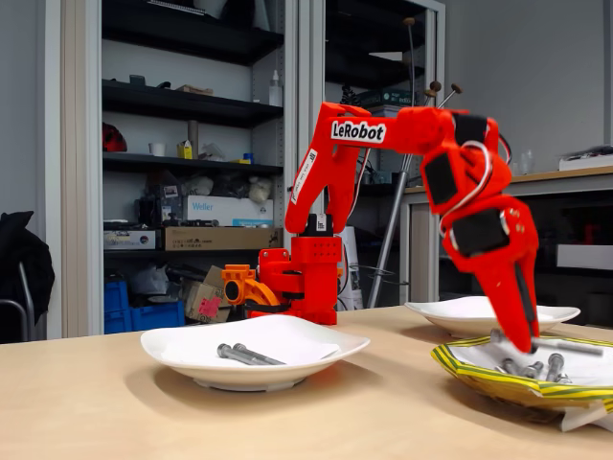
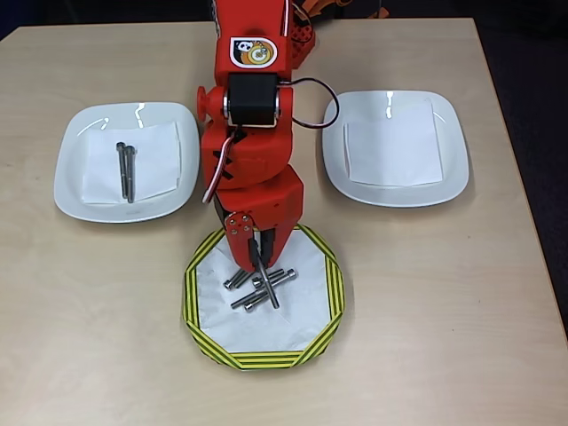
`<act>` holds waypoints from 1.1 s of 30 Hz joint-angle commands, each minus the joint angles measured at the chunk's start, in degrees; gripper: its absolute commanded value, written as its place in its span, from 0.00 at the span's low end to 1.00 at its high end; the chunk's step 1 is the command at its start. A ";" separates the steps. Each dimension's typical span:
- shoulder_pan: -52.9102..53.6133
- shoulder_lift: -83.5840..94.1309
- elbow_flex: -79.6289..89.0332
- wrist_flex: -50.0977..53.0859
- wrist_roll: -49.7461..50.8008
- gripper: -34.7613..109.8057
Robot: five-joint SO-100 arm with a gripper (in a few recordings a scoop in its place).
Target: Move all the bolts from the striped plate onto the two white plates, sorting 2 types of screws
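Yellow-striped and lowest in the overhead view, the striped plate holds a loose cluster of bolts — the red gripper reaches down among them, its fingers close around one long bolt, though I cannot tell whether they grip it. Farther up, the left white plate carries two long bolts side by side — the right white plate holds only a paper sheet.

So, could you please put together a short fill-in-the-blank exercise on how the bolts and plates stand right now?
1. In the overhead view, the left white plate holds ____ long bolts.
2. The right white plate holds ____ bolts.
3. The gripper reaches down over the ____ plate.
4. A sheet of white ____ lines the striped plate under its bolts.

Missing words: two; no; striped; paper.
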 commanded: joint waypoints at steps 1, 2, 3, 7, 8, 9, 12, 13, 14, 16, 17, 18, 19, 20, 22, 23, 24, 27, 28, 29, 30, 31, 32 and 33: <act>2.99 1.05 -8.35 7.56 -2.81 0.24; 3.87 1.49 -9.67 9.58 -3.69 0.24; 4.92 2.29 -10.02 11.16 -4.31 0.24; 10.55 7.73 -5.10 14.41 -6.94 0.24; 12.13 9.14 -2.99 14.33 -7.91 0.24; 13.80 10.55 -0.79 14.06 -8.70 0.24; 18.72 13.89 5.71 13.27 -11.95 0.24; 20.39 15.03 7.91 12.74 -13.10 0.24; 22.15 16.08 9.84 12.22 -14.41 0.24; 25.49 17.58 13.45 11.51 -16.52 0.24; 27.07 18.19 15.12 11.16 -17.40 0.24; 28.56 18.72 16.61 10.81 -17.93 0.24; 29.97 18.90 17.84 10.55 -18.63 0.24; 31.20 18.98 19.07 10.20 -19.07 0.24; 33.40 19.16 21.36 9.32 -20.13 0.24; 34.28 19.16 22.32 9.05 -20.65 0.24; 35.07 19.16 23.12 8.96 -20.83 0.24; 36.74 19.34 25.05 9.40 -21.18 0.24; 37.18 19.60 25.66 9.93 -21.09 0.24; 37.53 20.13 26.37 10.37 -21.01 0.24; 37.71 20.74 26.98 10.55 -21.01 0.24; 37.79 21.36 27.60 10.55 -21.01 0.24; 37.71 21.88 27.95 10.46 -21.36 0.25; 37.18 22.41 28.12 10.20 -22.50 0.27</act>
